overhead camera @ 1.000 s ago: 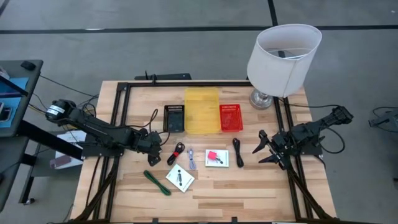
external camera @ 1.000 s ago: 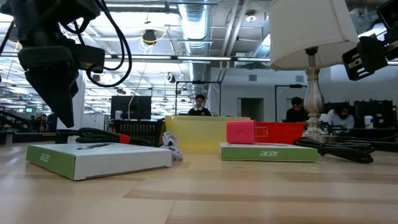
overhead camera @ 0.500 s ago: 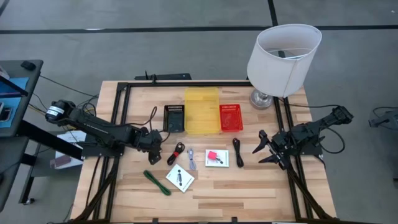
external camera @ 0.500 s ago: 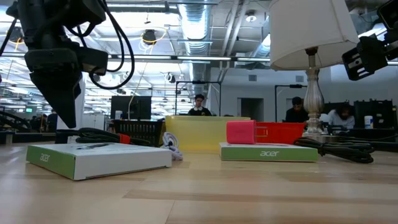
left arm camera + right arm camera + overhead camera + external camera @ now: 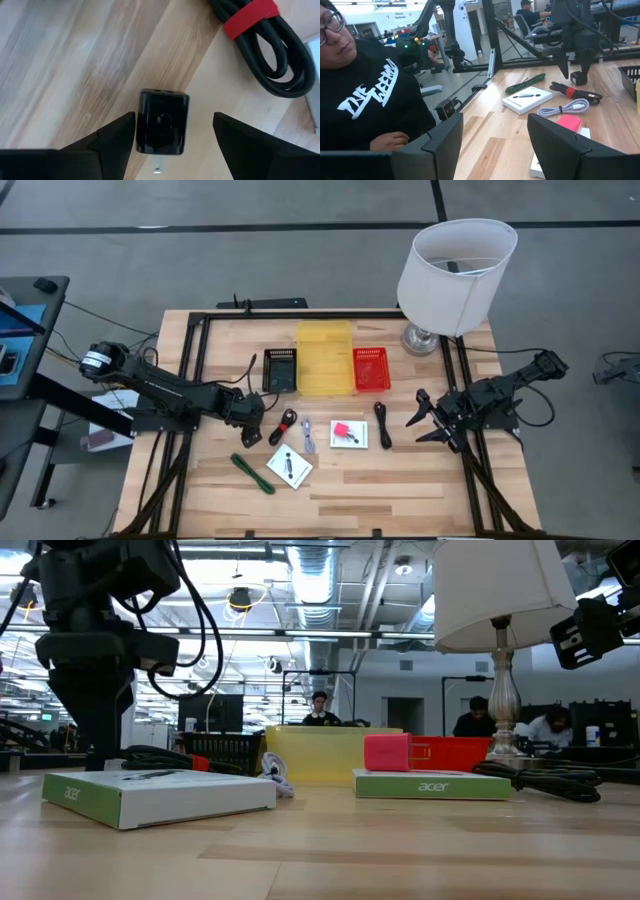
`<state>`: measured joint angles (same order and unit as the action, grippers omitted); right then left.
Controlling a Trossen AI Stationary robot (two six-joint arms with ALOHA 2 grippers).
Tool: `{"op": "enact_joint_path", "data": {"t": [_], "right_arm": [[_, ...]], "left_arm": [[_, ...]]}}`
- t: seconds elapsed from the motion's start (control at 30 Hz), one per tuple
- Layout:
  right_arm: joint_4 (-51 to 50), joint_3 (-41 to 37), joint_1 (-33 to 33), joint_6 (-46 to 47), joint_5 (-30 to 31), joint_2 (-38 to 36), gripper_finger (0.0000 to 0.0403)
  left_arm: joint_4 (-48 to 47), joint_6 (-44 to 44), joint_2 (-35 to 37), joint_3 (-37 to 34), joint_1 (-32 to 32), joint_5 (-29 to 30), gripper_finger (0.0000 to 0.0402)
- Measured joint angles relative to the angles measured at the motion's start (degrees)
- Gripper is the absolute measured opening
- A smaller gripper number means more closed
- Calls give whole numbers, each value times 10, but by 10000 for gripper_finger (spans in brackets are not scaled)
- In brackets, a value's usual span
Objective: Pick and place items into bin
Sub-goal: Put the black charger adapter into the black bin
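Observation:
My left gripper [image 5: 252,430] hangs low over the table, open, its fingers on either side of the tiny black block [image 5: 162,122], which lies flat on the wood. The red-black cord [image 5: 260,45] lies just beyond it. Farther right are the pale strip [image 5: 308,435], the pink-marked white card [image 5: 349,433] and the black cord [image 5: 383,423]. Nearer the table's near edge lie the black-marked card [image 5: 290,468] and the green stick [image 5: 252,473]. My right gripper [image 5: 422,423] waits open at the table's right side.
A black bin [image 5: 280,370], a yellow bin [image 5: 325,357] and a red bin [image 5: 371,369] stand in a row at the far side. The white lamp [image 5: 455,270] stands at the far right corner. A person [image 5: 365,85] sits beyond the table.
My left gripper has come down and moved slightly toward the near edge, settling over the tiny black block. The items and my right arm have stayed where they were.

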<state>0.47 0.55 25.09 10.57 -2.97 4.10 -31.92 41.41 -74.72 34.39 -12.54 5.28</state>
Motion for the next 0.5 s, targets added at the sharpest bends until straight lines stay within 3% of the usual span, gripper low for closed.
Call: {"op": "enact_joint_path", "data": {"t": [0.5], "right_arm": [[0, 0, 0, 0, 0, 0, 219]], "left_arm": [[-13, -65, 0, 0, 30, -5, 261]]}}
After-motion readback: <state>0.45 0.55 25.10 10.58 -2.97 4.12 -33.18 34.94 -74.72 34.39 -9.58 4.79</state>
